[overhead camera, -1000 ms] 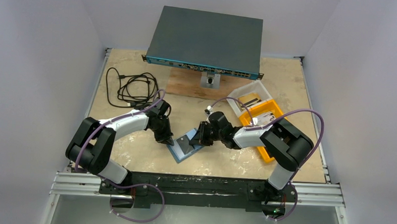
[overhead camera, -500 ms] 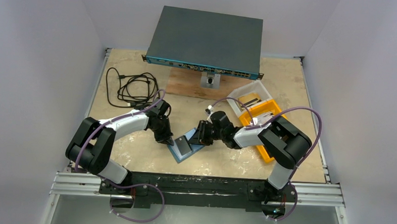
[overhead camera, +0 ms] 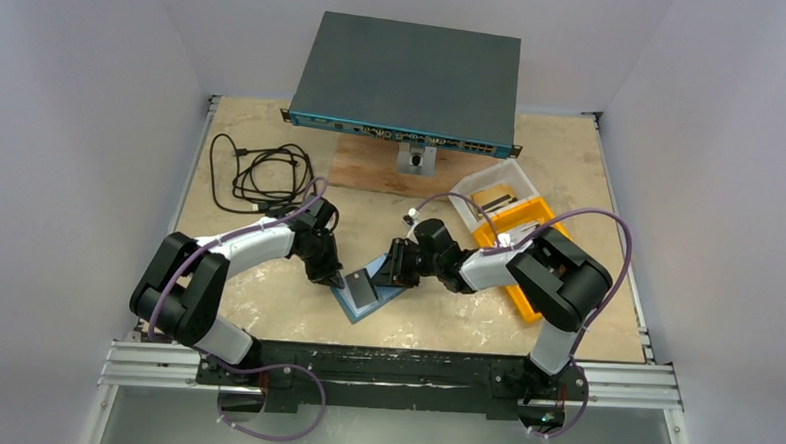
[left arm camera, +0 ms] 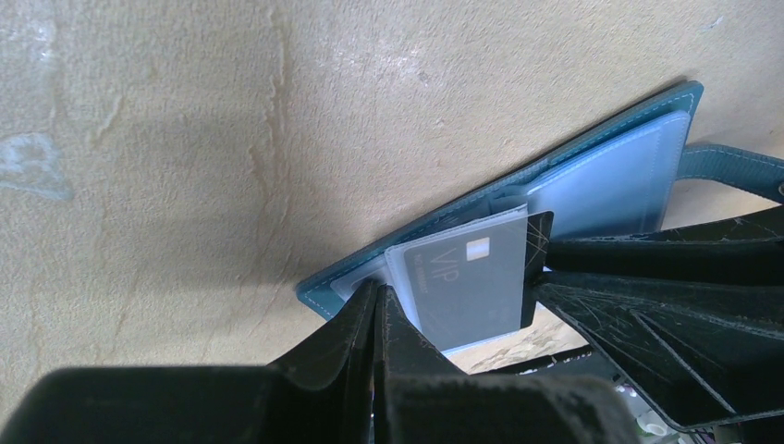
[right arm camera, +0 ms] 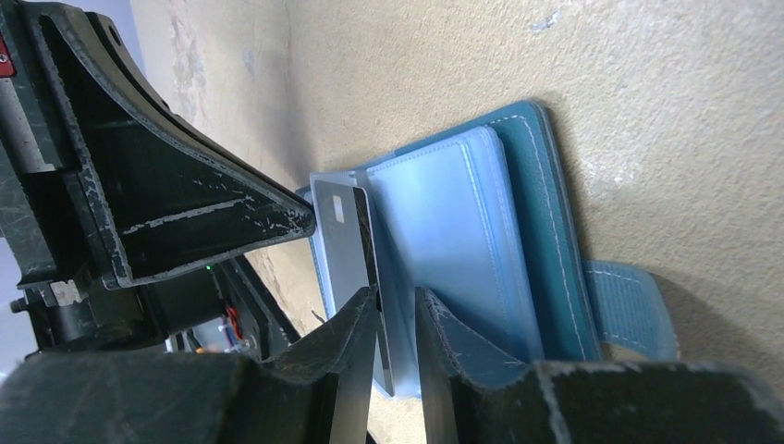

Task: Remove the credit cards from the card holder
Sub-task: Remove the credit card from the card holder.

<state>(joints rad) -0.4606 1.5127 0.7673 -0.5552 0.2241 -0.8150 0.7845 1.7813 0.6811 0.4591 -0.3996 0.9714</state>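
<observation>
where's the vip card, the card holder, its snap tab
credit card (left arm camera: pixel 462 287): left wrist view, grey printed face
card holder (right arm camera: pixel 545 213): right wrist view, teal cover edge
snap tab (right arm camera: pixel 633 310): right wrist view, strap middle

card holder (overhead camera: pixel 358 306) on table (overhead camera: pixel 280 302), cable (overhead camera: pixel 261 176) behind-left

Pale, plain walls (overhead camera: pixel 83 118) stand on the left, back and right of a tan, patchy worktop (overhead camera: pixel 572 160); soft, even light falls on it and the shadows are weak; a silver metal rail (overhead camera: pixel 163 364) runs along the near edge; at the back a flat dark box (overhead camera: pixel 410 78) sits tilted above a wooden board (overhead camera: pixel 366 171); a black cable (overhead camera: pixel 261 171) lies coiled at the back left.
</observation>
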